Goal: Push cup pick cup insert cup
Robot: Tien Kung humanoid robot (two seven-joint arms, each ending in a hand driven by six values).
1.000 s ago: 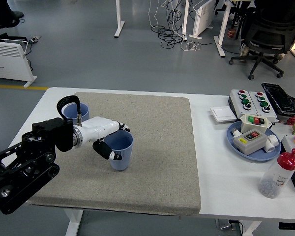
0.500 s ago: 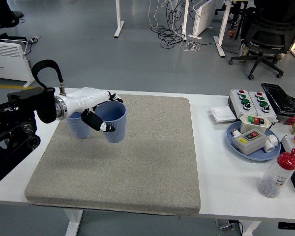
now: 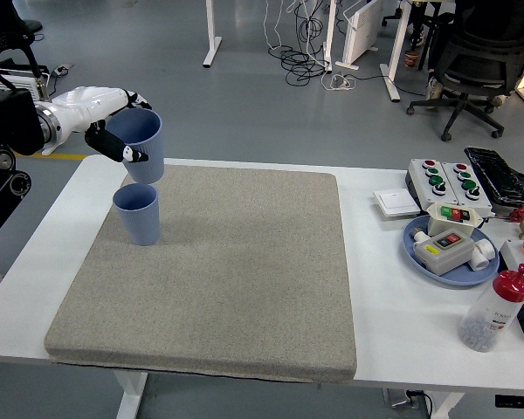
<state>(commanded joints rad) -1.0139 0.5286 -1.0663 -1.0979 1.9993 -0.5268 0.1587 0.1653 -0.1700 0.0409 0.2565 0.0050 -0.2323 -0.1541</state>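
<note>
Two blue cups show in the head view. One blue cup (image 3: 138,214) stands upright on the grey mat (image 3: 236,279), near its far left corner. The other blue cup (image 3: 143,145) hangs in the air just above it, slightly tilted, held by my left hand (image 3: 113,122). The black fingers (image 3: 122,150) wrap around the lifted cup's rim and side. A small gap separates the lifted cup's bottom from the standing cup's rim. My right arm is out of view.
At the table's right are a blue dish (image 3: 450,253) holding white bottles, a control box (image 3: 445,179), a white switch plate (image 3: 395,202) and a red-capped clear bottle (image 3: 493,312). Office chairs and cables fill the floor beyond.
My left hand has lifted the cup off the mat, carried it left and up, and now holds it above the standing cup. The standing cup has stayed put.
</note>
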